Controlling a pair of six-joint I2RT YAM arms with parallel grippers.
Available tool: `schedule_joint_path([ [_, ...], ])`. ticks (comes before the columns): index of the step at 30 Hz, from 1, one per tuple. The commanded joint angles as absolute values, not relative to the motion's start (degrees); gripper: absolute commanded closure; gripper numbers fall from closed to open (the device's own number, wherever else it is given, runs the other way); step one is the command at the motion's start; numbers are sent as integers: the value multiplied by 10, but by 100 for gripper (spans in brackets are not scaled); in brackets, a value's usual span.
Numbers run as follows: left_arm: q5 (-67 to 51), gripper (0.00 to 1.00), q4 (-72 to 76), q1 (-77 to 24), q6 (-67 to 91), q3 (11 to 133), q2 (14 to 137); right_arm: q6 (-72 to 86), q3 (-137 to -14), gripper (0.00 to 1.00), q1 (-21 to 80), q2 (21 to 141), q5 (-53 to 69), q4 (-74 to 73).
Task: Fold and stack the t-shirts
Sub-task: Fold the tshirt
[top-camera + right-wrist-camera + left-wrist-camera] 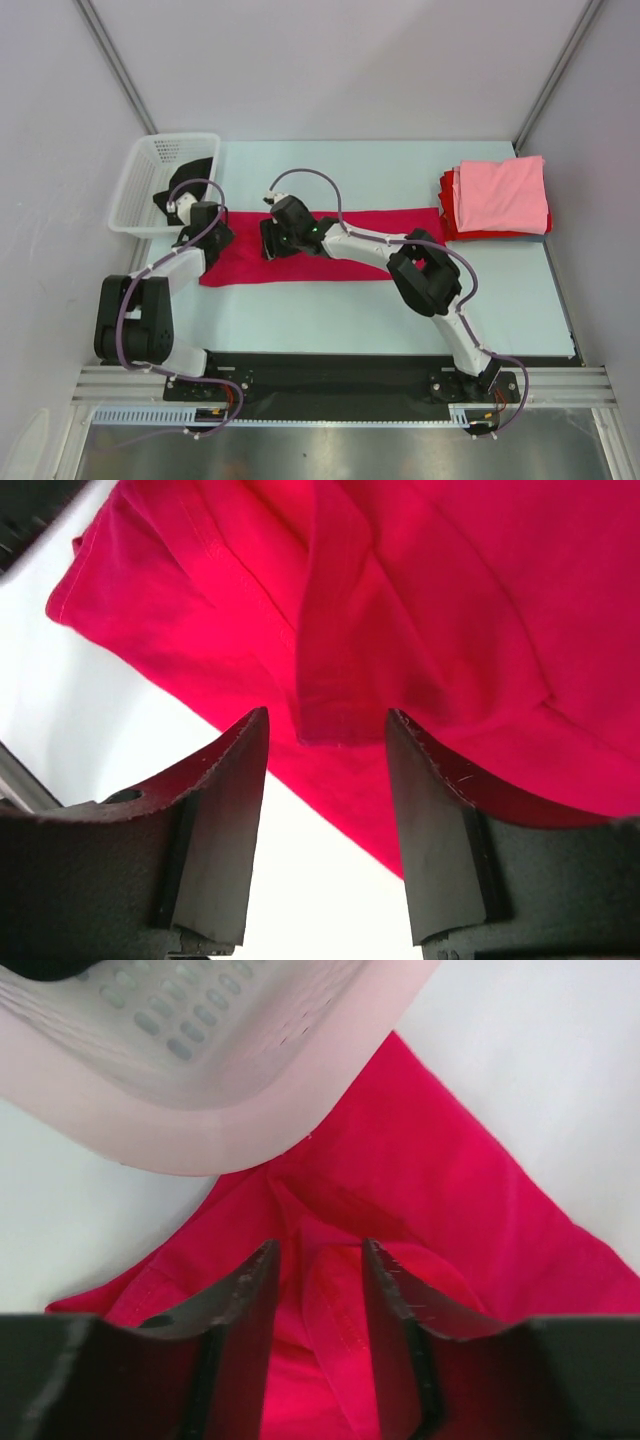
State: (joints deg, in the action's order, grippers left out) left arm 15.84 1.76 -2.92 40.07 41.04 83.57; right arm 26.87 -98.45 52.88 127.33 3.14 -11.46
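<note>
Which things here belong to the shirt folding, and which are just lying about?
Part of the job: crimson t-shirt spread on the table; folded pink t-shirt atop folded red t-shirts; black t-shirt in the white basket.
Just there: the white basket itself.

A pale blue-green table fills the middle. Plain white walls close it at the back and on both sides, with grey metal posts in the corners. An aluminium rail runs along the near edge. The light is soft and even.
</note>
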Motion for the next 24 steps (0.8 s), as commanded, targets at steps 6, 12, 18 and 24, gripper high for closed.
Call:
schedule_joint_path([
  [6, 167, 77, 32, -24, 409, 433, 856, 234, -1050, 50, 536, 1306, -14, -144],
  [12, 170, 96, 32, -24, 408, 430, 847, 226, -1055, 65, 538, 1312, -7, -150],
  [18, 177, 100, 27, -24, 406, 422, 830, 215, -1041, 100, 538, 1291, -6, -157],
  [24, 171, 100, 22, -24, 409, 405, 793, 203, -1013, 100, 533, 1258, 51, -149],
])
